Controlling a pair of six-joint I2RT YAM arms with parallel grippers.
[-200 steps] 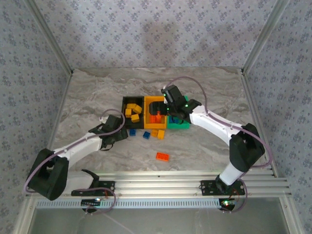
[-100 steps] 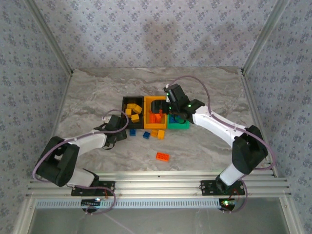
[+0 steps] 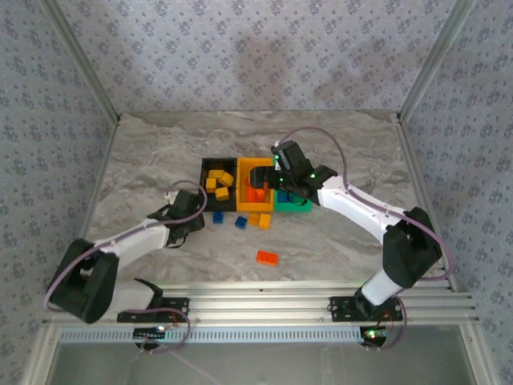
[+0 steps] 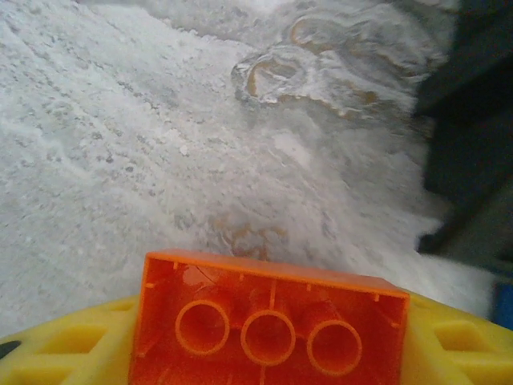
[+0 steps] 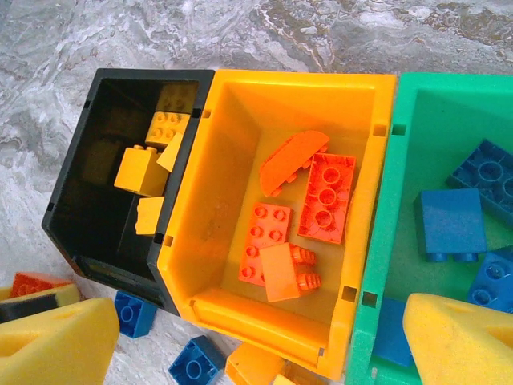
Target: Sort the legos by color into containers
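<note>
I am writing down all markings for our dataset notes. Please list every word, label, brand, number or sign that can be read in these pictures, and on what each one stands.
None can be read.
The black bin, orange-yellow bin and green bin show plain walls.
The studs of the bricks in them are too small to show any lettering.
The underside of the red-orange brick shows round tubes and no text.

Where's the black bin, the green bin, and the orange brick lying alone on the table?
black bin (image 5: 144,74), right wrist view, far rim.
green bin (image 5: 433,136), right wrist view, bare floor.
lone orange brick (image 3: 267,257), top external view, its middle.
</note>
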